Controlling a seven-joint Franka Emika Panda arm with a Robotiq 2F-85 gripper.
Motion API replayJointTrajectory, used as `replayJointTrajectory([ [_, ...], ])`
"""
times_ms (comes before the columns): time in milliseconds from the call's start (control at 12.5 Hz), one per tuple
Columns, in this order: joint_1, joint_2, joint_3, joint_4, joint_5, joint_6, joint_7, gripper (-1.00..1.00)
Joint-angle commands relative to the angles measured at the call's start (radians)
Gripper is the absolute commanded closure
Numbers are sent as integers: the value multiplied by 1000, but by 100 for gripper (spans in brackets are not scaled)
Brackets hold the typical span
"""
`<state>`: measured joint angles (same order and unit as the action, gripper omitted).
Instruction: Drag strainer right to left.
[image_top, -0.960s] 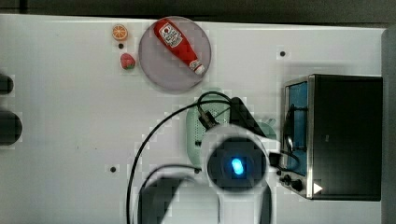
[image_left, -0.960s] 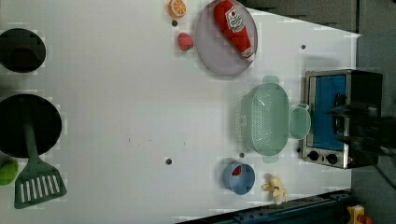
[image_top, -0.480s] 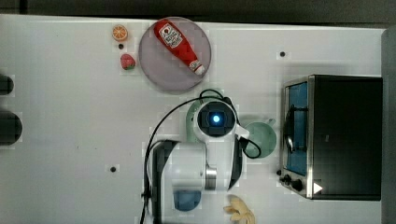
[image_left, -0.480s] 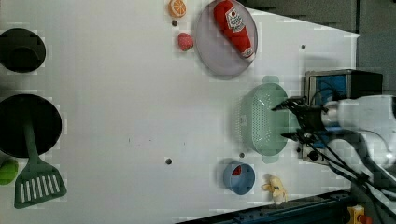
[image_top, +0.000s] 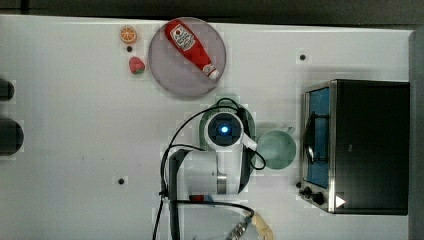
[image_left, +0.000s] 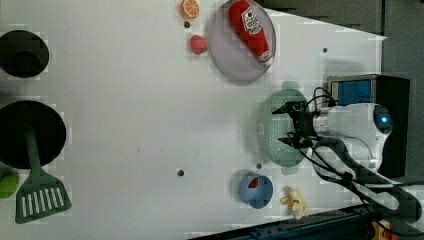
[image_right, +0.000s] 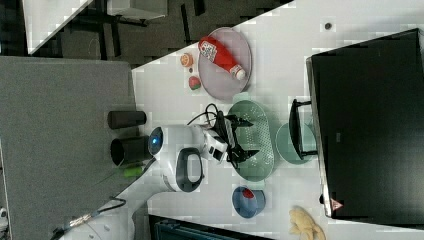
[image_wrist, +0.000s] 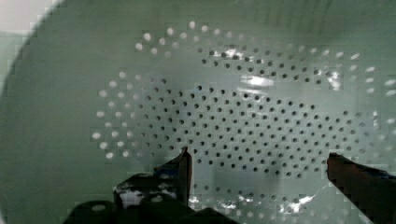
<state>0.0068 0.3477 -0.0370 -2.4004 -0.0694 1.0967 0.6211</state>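
The approach step is judged to be in hand: the gripper (image_left: 291, 125) is held wide open inside the strainer (image_left: 274, 131), near the middle of the bench, and contact with its wall is needed next.

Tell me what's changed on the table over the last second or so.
The arm came down from above and now holds its open gripper over the strainer, fingers spread above its perforated floor. Nothing is gripped yet. The strainer, green mug, plate with the ketchup bottle and blue bowl stayed where they were.
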Motion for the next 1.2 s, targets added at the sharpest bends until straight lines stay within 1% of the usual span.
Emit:
replayJointTrajectory([
  [80,18,9,34,8,26,53,98,-100],
  [400,38,36,45,8,42,70,101,-100],
  [720,76,36,73,11,132,69,106,-100],
  [960,126,36,94,11,179,66,130,-100],
  [1200,191,37,111,13,203,60,233,-100],
])
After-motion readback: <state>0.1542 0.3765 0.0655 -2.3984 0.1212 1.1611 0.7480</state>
